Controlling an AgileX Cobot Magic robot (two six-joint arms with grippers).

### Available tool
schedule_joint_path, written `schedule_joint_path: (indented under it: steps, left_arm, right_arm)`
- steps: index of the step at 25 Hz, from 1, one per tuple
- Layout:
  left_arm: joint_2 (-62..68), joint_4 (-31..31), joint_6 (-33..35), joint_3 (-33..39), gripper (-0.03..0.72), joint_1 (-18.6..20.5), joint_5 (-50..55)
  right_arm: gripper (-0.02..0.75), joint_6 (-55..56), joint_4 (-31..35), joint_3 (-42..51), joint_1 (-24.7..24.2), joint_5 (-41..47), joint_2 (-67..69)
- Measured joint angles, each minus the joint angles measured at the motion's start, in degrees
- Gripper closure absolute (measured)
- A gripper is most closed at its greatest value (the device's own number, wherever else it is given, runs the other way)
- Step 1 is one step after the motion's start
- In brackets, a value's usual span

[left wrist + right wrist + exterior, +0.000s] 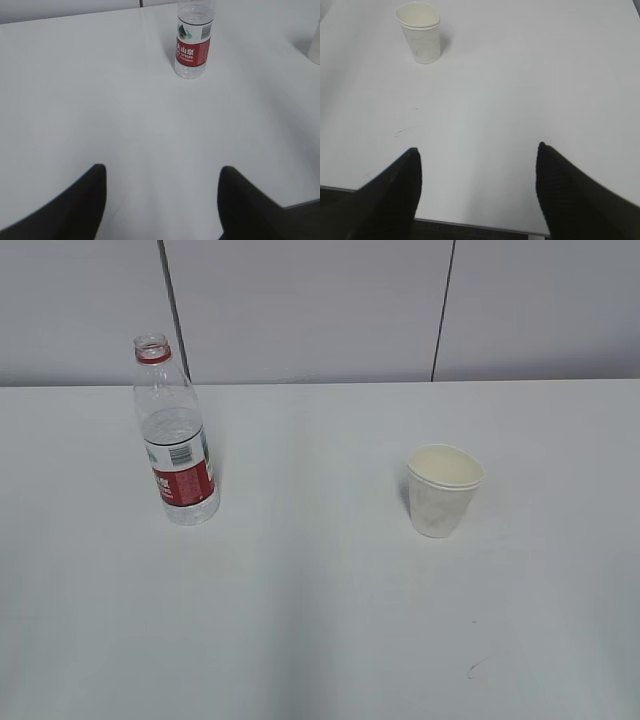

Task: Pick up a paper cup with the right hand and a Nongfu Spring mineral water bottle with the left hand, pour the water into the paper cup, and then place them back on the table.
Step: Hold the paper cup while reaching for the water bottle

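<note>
Uncapped, the bottle [176, 440] stands about half full of water [175, 430], well apart from the cup [443, 490]. Both grippers, left [162, 200] and right [477, 192], hang spread, holding nothing.

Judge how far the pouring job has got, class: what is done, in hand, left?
Nothing looks done: bottle and cup stand apart on the table. Left gripper and right gripper are open and empty, short of both. Picking up, pouring and replacing remain.
</note>
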Motion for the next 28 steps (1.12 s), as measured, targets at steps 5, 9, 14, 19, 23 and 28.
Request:
schedule_joint_path:
  steps: [5,9,14,19,23,28]
  left_arm:
    - [0.0,0.0,0.0,0.0,0.249,0.0,0.0]
    - [0.0,0.0,0.0,0.0,0.249,0.0,0.0]
    - [0.0,0.0,0.0,0.0,0.249,0.0,0.0]
    - [0.0,0.0,0.0,0.0,0.249,0.0,0.0]
    - [0.0,-0.1,0.0,0.0,0.249,0.0,0.0]
    - [0.1,-0.4,0.0,-0.8,0.249,0.0,-1.7]
  right_arm:
    - [0.206,0.0,0.0,0.0,0.0,0.0,0.0]
    - [0.206,0.0,0.0,0.0,0.0,0.0,0.0]
    - [0.206,0.0,0.0,0.0,0.0,0.0,0.0]
    - [0.206,0.0,0.0,0.0,0.0,0.0,0.0]
    - [0.206,0.0,0.0,-0.3,0.0,-0.6,0.0]
    - [0.206,0.0,0.1,-1.8,0.0,-7.7,0.8]
